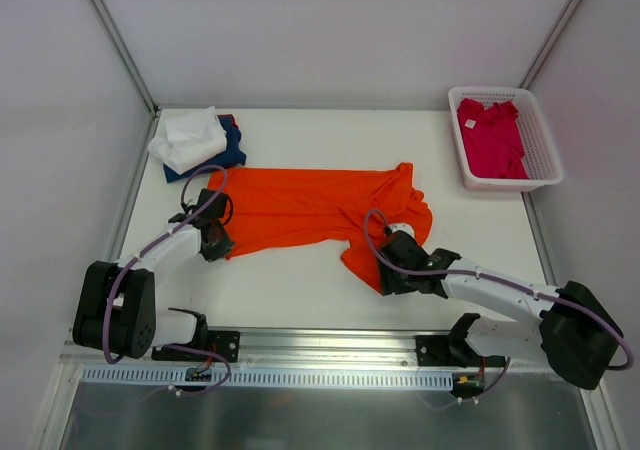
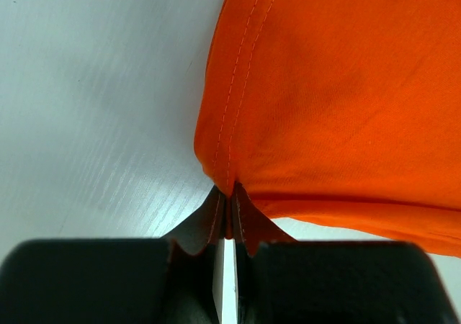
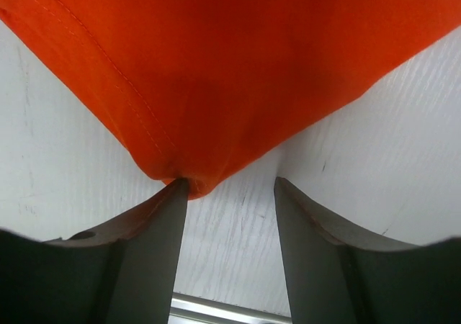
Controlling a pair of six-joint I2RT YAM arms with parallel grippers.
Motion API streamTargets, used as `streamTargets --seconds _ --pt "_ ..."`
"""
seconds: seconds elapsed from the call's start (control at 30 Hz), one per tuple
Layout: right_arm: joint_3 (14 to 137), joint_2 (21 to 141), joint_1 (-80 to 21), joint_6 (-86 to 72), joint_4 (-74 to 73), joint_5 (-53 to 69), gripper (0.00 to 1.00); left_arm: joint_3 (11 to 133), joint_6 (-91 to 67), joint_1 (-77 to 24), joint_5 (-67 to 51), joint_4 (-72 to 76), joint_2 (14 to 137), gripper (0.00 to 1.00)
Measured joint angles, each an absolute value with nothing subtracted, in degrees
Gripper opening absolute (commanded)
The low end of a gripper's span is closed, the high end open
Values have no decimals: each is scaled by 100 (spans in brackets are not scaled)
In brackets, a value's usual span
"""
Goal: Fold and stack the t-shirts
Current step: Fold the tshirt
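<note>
Centrally on the table, orange t-shirt spread with long axis left to right; left gripper clamped tight on its hem corner; right gripper wide apart, gripping nothing, near corner just ahead, brushing one fingertip.

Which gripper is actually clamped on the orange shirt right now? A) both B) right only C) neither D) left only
D: the left gripper is pinched shut on the hem of the orange shirt, while the right gripper stands open, with a shirt corner only at one finger.
</note>
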State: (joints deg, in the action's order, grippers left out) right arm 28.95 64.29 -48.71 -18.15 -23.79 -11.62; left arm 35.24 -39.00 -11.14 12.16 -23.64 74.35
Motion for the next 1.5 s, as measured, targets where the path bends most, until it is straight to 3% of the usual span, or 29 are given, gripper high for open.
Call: streamTargets --seconds 0.17,0.27,0.5,0.77,1.03,1.5 --pt "3096 6807 -4919 -1682 -2228 -1227 53 3524 -3900 -1114 1216 -2362 7435 0" --pt "3197 6987 -4956 -1614 -2211 -1308 46 3524 -3900 -1114 1216 -2362 7435 0" --pt "3413 7389 -5050 -1568 -1839 -1393 1 3524 -3900 -1114 1214 -2362 7435 0" --pt "3468 7373 -5164 -1584 -1870 -1549 0 3524 -3900 -1114 1188 -2357 7424 0" --pt "3828 6519 -5190 -1588 -2491 -2023 0 3542 -3898 -1116 884 -2370 7089 0" --pt "4740 6143 -5166 -1400 -3352 -3186 0 4456 -3898 -982 851 -2644 6737 0"
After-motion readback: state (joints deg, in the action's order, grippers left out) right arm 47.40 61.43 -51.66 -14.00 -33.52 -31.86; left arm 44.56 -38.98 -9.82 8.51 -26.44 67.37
